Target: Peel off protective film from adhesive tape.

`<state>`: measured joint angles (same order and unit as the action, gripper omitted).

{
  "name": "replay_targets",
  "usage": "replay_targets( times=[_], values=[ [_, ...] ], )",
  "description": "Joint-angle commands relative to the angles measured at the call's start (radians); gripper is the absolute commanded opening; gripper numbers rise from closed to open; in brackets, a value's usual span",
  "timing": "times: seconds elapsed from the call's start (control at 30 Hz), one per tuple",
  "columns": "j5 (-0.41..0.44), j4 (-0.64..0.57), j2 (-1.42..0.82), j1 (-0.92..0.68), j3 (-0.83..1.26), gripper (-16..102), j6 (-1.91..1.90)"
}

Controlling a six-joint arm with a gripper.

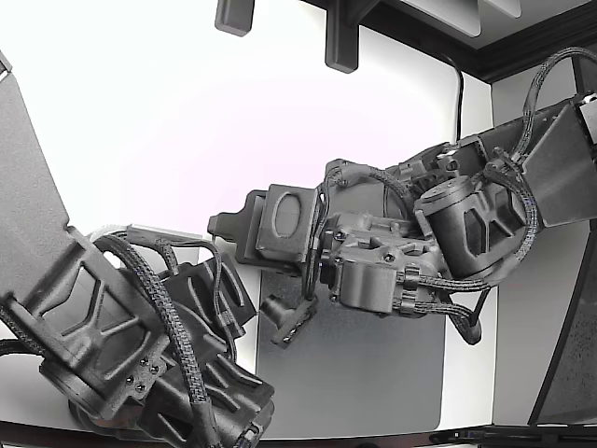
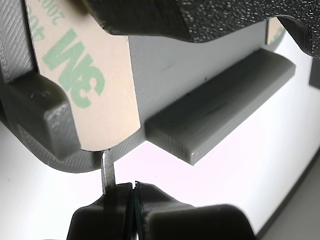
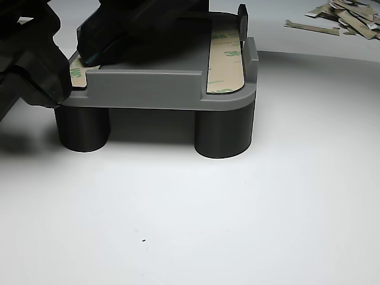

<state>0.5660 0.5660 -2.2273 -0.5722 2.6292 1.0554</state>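
— Where is the tape now, can you see it from there?

— Yes. The beige liner strip with the green 3M print (image 2: 87, 85) lies flat on the grey printed plastic fixture (image 2: 220, 112), along one edge of it. In the other view a second beige liner strip (image 3: 227, 62) lies on the opposite edge, and it looks untouched.

— And the gripper?

— The black two-finger gripper (image 2: 134, 192) is just beside the rounded end of the strip. Its fingers are pressed together with nothing seen between them, and a thin grey metal tip on one of them reaches to the strip end. This tip is part of the gripper, not a lifted corner of the film.

— So how to do the peel well?

— I would pull slowly and at a low angle, back along the strip, so the film does not tear. The pinch is very small, so it may slip; keep the pressure firm. The fixture stands on dark round legs (image 3: 224, 133), so a pull straight up could lift it.

— And the peeled pieces?

— A small pile of beige scraps (image 3: 347, 18) lies well apart on the white table (image 3: 237, 225).
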Motion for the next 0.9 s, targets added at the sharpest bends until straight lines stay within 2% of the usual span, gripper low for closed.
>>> replay_targets(
  times=[0.0, 0.87],
  values=[
    [0.006, -0.006, -0.014, 0.005, -0.037, -11, -0.002],
    [0.014, 0.012, 0.008, -0.011, -0.066, -11, -0.029]
  ],
)
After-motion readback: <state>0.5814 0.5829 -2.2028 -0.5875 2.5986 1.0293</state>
